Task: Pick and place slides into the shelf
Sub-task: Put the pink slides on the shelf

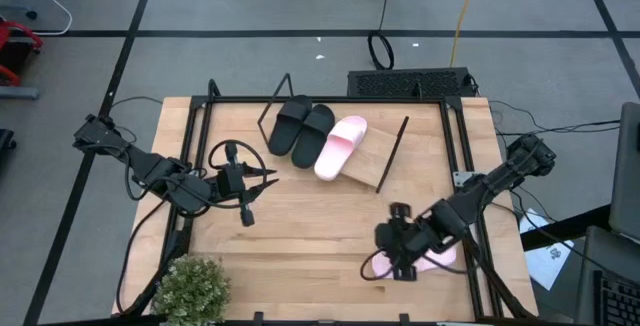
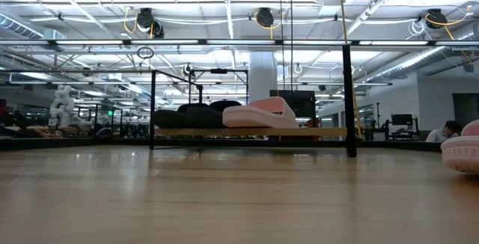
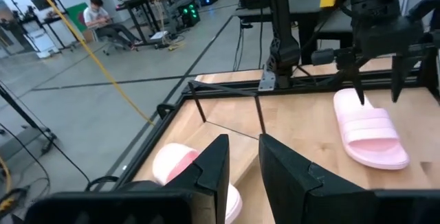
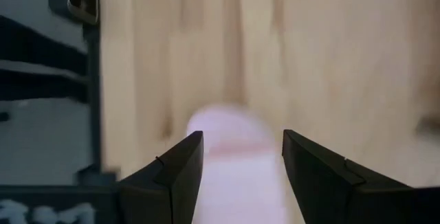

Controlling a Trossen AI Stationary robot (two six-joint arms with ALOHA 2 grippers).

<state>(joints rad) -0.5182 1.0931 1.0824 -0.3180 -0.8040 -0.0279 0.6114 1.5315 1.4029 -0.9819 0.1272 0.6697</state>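
The shelf stands at the table's far middle, with two black slides and one pink slide lying on its board; they also show in the low view. A second pink slide lies sole down on the table at the near right; it also shows in the left wrist view. My right gripper is open and points down over it, a finger on each side of the slide. My left gripper waits at the table's left, slightly open and empty.
A small green plant stands at the table's near left corner. A black frame runs along the table's edges. Bare tabletop lies between the two arms. A person sits far off in the room.
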